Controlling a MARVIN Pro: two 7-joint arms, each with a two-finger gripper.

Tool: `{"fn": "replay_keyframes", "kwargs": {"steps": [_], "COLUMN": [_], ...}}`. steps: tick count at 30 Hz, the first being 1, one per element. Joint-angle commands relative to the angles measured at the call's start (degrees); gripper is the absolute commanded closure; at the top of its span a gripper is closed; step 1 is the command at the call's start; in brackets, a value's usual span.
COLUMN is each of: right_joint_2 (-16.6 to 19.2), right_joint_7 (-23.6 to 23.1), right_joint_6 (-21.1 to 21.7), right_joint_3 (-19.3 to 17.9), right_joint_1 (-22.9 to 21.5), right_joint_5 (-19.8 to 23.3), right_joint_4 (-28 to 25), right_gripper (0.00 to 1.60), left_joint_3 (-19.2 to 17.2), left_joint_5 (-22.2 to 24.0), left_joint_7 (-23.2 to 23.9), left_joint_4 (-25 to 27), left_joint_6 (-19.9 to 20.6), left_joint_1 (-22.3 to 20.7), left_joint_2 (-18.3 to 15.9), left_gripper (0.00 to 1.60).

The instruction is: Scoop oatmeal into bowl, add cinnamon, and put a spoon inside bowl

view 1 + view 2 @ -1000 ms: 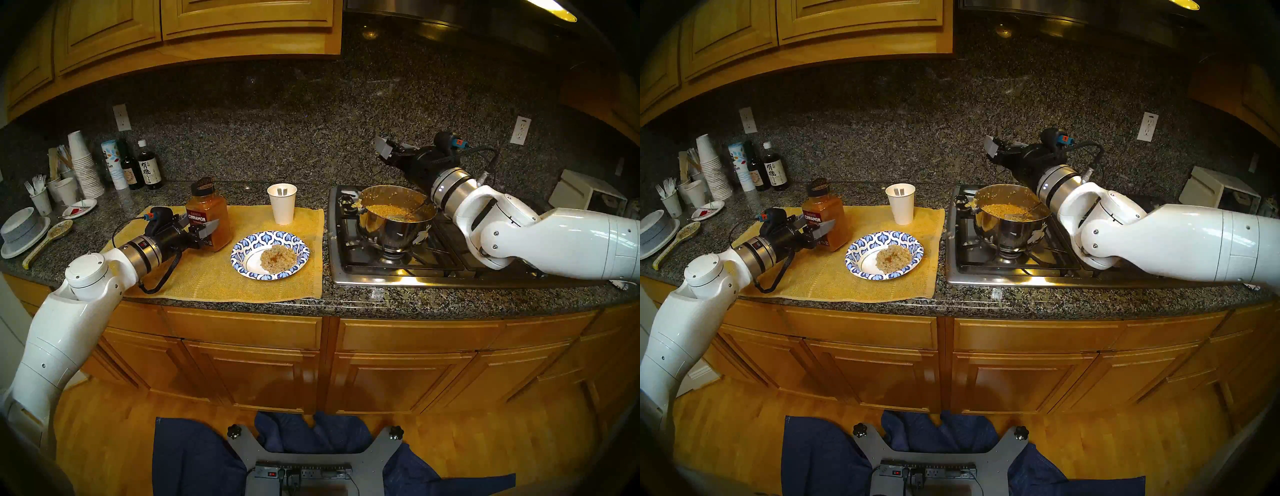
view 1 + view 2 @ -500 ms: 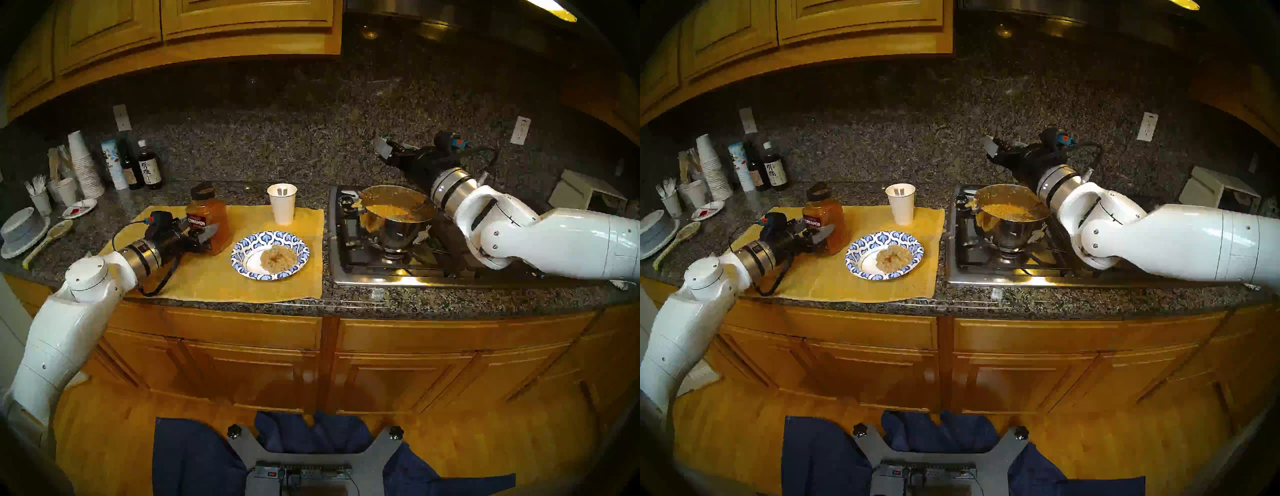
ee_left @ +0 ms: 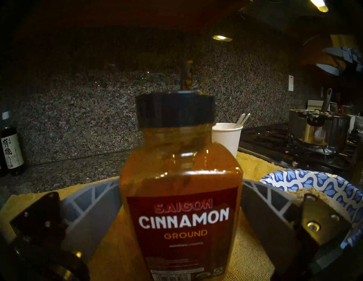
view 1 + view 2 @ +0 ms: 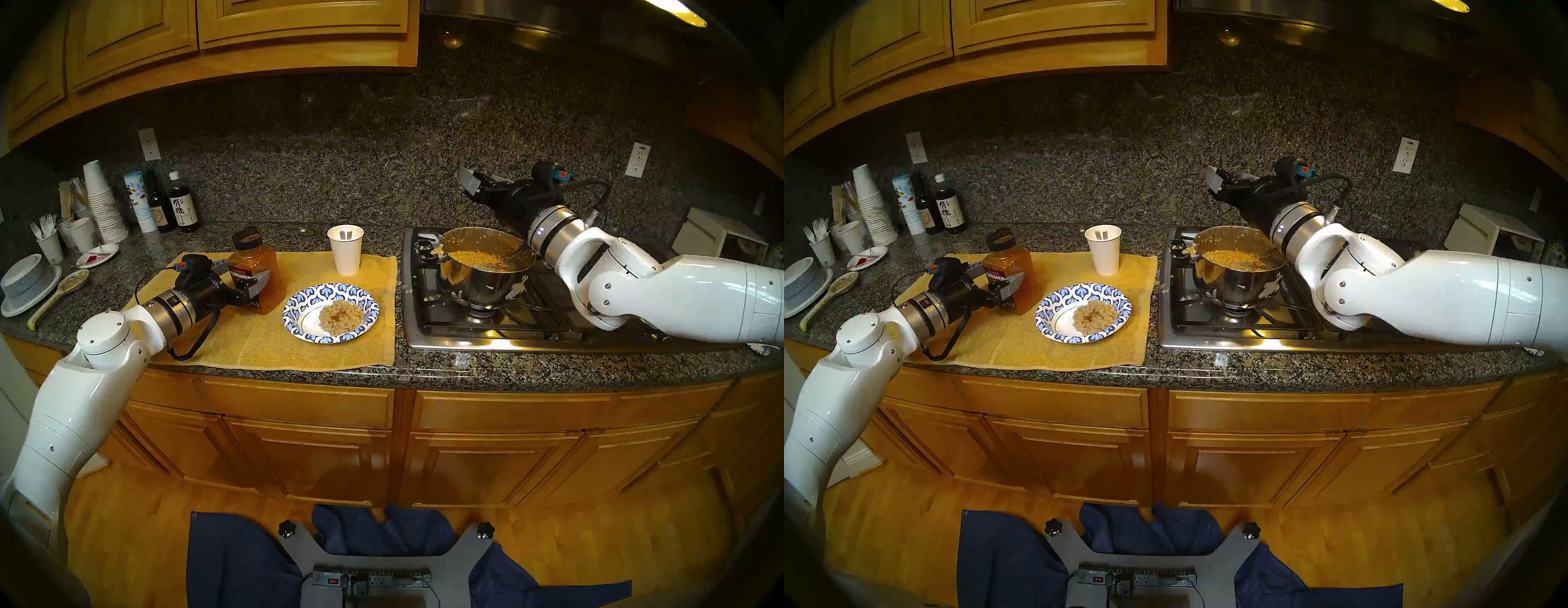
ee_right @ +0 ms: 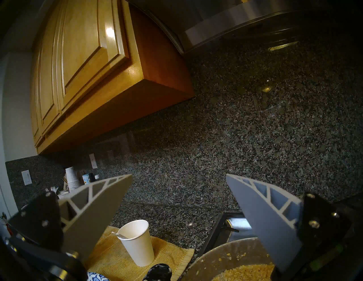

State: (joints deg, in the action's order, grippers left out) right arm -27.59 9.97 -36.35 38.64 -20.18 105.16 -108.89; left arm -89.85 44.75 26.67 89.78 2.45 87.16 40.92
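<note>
Left pincer (image 3: 181,219) released, straddling upright cinnamon (image 3: 181,196); spoon (image 3: 242,119) standing in cup (image 3: 225,137) beyond cinnamon, rightward.

Granite countertop (image 4: 466,365): yellow mat (image 4: 263,339) at centre, gas hob (image 4: 479,322) to the right. Far-left clutter incl. cup stack (image 4: 104,204), bottles (image 4: 183,208), poss. stacked bowls (image 4: 27,282).

The cinnamon (image 4: 1009,276) is standing upright on the mat (image 4: 1021,339) between the left gripper's (image 4: 996,278) spread fingers (image 4: 1013,283), beside the bowl (image 4: 1083,313).
</note>
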Motion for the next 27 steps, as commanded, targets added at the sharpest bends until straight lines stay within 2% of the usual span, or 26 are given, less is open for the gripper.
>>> {"fn": "replay_keyframes", "kwargs": {"steps": [1,16,27], "right_joint_2": [-0.08,-0.08,-0.08], "right_joint_7": [0.09,0.06,-0.02], "right_joint_6": [-0.83,-0.80,-0.74], "right_joint_3": [-1.92,-1.91,-1.84], "right_joint_1": [-2.02,-2.01,-1.99], "right_joint_5": [-0.10,-0.10,-0.10], "right_joint_4": [-0.07,-0.06,-0.02], "right_gripper": [0.00,0.00,0.00], "left_joint_3": [-2.98,-5.27,-8.49], "left_joint_5": [1.18,1.82,5.11], "left_joint_7": [-0.08,-0.78,0.21], "left_joint_4": [3.31,5.08,10.56], "left_joint_6": [-1.42,-1.33,-1.03], "left_joint_1": [-1.99,-5.19,-7.83], "left_joint_2": [-0.48,-0.99,-1.54], "left_gripper": [0.00,0.00,0.00]}}
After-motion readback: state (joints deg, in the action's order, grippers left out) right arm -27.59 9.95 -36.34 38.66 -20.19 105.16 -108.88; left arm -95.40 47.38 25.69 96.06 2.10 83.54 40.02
